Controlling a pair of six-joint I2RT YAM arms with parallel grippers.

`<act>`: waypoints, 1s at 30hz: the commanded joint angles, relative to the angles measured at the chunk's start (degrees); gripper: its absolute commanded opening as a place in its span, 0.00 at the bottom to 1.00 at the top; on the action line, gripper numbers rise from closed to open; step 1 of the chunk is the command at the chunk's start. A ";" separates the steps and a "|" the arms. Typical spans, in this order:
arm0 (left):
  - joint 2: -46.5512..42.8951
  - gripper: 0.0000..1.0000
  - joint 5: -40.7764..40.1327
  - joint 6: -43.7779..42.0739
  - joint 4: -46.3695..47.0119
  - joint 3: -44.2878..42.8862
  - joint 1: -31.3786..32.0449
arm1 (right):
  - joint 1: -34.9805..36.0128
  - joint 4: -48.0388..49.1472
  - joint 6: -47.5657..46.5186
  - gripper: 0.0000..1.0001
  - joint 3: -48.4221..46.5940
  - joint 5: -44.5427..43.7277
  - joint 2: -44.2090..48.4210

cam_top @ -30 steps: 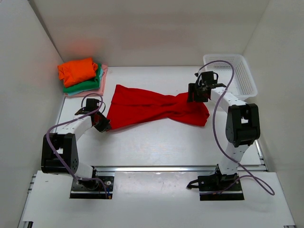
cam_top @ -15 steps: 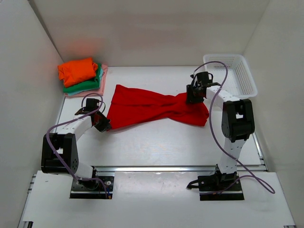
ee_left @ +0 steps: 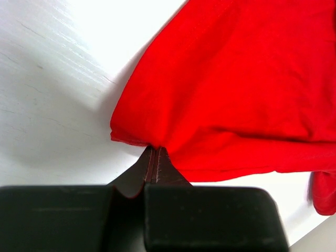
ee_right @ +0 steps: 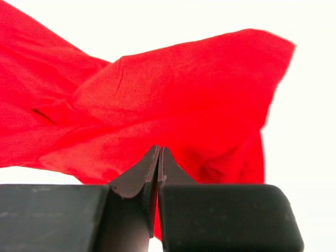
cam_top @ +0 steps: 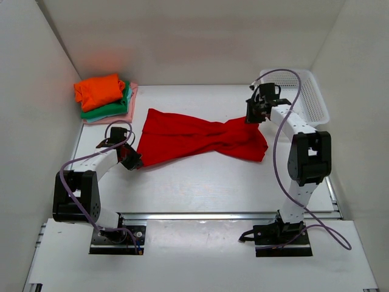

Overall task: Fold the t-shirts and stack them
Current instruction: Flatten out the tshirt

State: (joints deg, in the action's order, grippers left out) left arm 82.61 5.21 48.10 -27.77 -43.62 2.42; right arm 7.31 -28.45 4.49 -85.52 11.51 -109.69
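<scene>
A large red t-shirt lies spread and twisted across the middle of the table. My left gripper is shut on its near left corner, and the cloth bunches into the closed tips. My right gripper is at the shirt's far right edge. Its jaws are pressed together with their tips above the red cloth. At the back left lies a folded stack: the orange shirt on the green one, with the pale pink one at the bottom.
A white mesh basket stands at the back right, just behind the right arm. White walls close in the table on the left, back and right. Both arm bases sit on the rail at the near edge.
The right gripper's jaws have gone from wide open to shut at the shirt's far right edge, and its wrist has shifted slightly back and right. The left arm has not moved.
</scene>
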 commanded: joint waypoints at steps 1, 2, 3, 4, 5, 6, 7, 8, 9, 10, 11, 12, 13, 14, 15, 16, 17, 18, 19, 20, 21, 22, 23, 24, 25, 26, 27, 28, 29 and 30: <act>-2.72 0.00 0.94 -0.11 0.96 0.81 0.13 | -1.42 -0.20 -0.01 0.00 -0.01 1.41 6.15; -2.63 0.00 0.68 -0.02 0.96 1.07 -0.30 | -1.94 0.06 0.25 0.00 1.48 1.59 6.50; -2.45 0.00 0.76 -0.11 0.96 0.73 0.22 | -1.69 -0.29 -0.27 0.01 2.01 1.50 6.94; -2.45 0.00 1.02 0.07 1.05 0.81 -0.04 | -2.12 -0.03 -0.27 0.00 3.41 1.76 7.29; -2.37 0.00 1.11 0.15 1.22 0.64 0.22 | -1.60 0.23 -0.19 0.00 4.99 1.94 8.08; -2.28 0.00 0.94 0.07 1.05 0.64 0.13 | -1.60 0.76 -0.10 0.00 5.88 2.81 8.00; -2.28 0.00 1.03 0.07 1.14 0.64 0.48 | -2.03 1.02 -0.10 0.01 6.41 2.91 8.43; -2.36 0.00 1.55 0.07 1.23 0.55 0.22 | -1.60 0.94 -0.36 0.20 7.46 2.91 8.26; -2.28 0.00 1.12 0.07 1.40 0.98 0.31 | -1.34 0.85 -0.27 0.30 7.82 2.99 8.26; -2.28 0.00 1.12 -0.11 1.40 0.81 0.14 | -0.90 1.11 -0.10 0.46 7.56 2.56 7.92; -2.54 0.00 1.03 0.07 1.49 0.81 0.13 | -0.72 1.20 -0.79 0.49 7.64 2.47 7.48; -2.28 0.00 1.20 -0.19 1.40 0.90 0.13 | -0.28 0.85 -1.41 0.50 7.56 2.99 6.69; -2.54 0.00 1.29 0.07 1.32 1.07 0.13 | 0.24 1.20 -1.50 0.51 7.82 3.26 6.42; -2.28 0.00 1.38 0.07 1.49 0.99 0.31 | 1.12 1.29 -1.16 0.51 7.65 3.08 5.55; -2.10 0.00 1.12 0.24 1.58 1.16 0.14 | 0.95 1.81 -1.67 0.51 7.30 3.87 5.28; -2.01 0.00 1.99 0.16 1.49 0.90 0.22 | 1.47 1.55 -1.59 0.50 7.47 3.87 3.97; -1.93 0.00 1.38 0.16 1.49 0.90 -0.21 | 1.91 1.81 -1.59 0.51 6.69 3.79 2.83; -2.10 0.00 1.47 0.07 1.58 0.99 0.30 | 2.53 1.38 -1.59 0.53 6.33 3.35 1.68; -2.01 0.00 1.55 0.07 1.32 1.25 -0.04 | 2.62 1.20 -1.16 0.55 5.63 3.17 1.15; -2.19 0.00 1.47 -0.45 1.49 0.90 0.13 | 3.06 0.94 -1.85 0.56 5.27 3.00 0.27; -2.28 0.00 1.47 0.06 1.66 0.99 -0.04 | 3.06 0.76 -1.51 0.56 4.84 2.82 -0.26; -2.19 0.00 1.38 0.15 1.49 1.16 0.04 | 3.32 -0.02 -1.85 0.55 4.74 2.21 -1.05; -2.36 0.00 1.64 0.16 1.58 1.25 -0.04 | 3.58 0.06 -1.77 0.52 4.22 2.38 -1.66; -2.10 0.00 1.64 -0.19 1.58 1.43 -0.22 | 4.20 -0.20 -1.68 0.49 4.04 2.29 -1.76; -2.45 0.00 1.64 0.24 1.58 1.34 -0.13 | 3.94 -0.38 -1.85 0.43 4.48 2.64 -1.76; -2.28 0.00 1.64 0.16 1.14 1.60 -0.22 | 3.33 -0.29 -2.03 0.20 4.05 2.73 -1.41; -2.45 0.00 1.38 0.07 1.49 1.52 -0.22 | 2.89 -0.29 -1.60 0.04 4.13 2.90 -1.06; -2.71 0.00 1.38 0.15 1.66 1.52 -0.30 | 2.80 -0.12 -1.68 0.00 4.30 2.91 -1.14; -2.45 0.00 1.47 0.16 1.67 1.43 -0.22 | 2.45 -0.38 -1.33 0.00 4.22 2.91 -0.01; -2.80 0.00 1.29 -0.02 1.49 1.43 -0.04 | 2.18 -0.38 -1.33 0.00 3.35 2.99 0.96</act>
State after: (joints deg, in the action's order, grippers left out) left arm 82.61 5.98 48.10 -26.89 -42.57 2.44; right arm 10.52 -29.30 3.18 -79.05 14.26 -112.01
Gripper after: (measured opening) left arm 0.022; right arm 0.014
